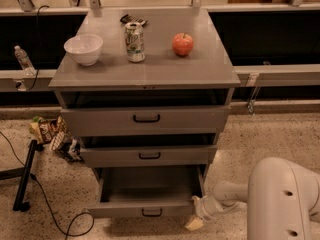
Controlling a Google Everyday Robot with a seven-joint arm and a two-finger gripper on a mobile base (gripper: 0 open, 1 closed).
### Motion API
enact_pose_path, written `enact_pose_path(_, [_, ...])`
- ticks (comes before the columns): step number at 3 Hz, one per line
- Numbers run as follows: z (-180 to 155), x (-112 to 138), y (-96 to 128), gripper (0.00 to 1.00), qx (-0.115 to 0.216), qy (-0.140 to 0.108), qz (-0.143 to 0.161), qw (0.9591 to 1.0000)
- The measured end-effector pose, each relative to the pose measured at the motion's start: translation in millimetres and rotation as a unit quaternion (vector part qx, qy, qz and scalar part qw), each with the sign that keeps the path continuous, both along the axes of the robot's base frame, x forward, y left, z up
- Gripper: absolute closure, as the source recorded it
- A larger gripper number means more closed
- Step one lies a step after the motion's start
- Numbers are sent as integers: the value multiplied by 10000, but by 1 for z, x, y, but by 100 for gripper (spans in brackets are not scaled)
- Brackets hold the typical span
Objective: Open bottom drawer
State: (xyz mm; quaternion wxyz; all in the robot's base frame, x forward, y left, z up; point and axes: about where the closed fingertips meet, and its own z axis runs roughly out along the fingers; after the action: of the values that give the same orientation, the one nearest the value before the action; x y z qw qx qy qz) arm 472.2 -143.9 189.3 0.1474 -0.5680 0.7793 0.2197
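The bottom drawer of the grey cabinet is pulled out toward me, its inside showing empty and its small black loop handle at the low front panel. My gripper sits at the drawer's front right corner, just right of the panel, near the floor. My white arm fills the lower right. The mid-sized drawer and the tallest drawer above also stand slightly out.
On the cabinet top stand a white bowl, a drink can and a red apple. Snack bags and a black stand with a cable lie on the floor at left. A water bottle stands at far left.
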Motion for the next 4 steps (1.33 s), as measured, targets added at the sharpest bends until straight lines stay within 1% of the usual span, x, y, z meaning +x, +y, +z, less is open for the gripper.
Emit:
enact_pose_path(1, [2, 0, 0, 47, 0, 0, 0, 10000])
enact_pose_path(2, [5, 0, 0, 18, 0, -3, 0, 10000])
enact_pose_path(3, [6, 0, 0, 29, 0, -4, 1, 10000])
enact_pose_path(4, [6, 0, 0, 52, 0, -4, 1, 10000])
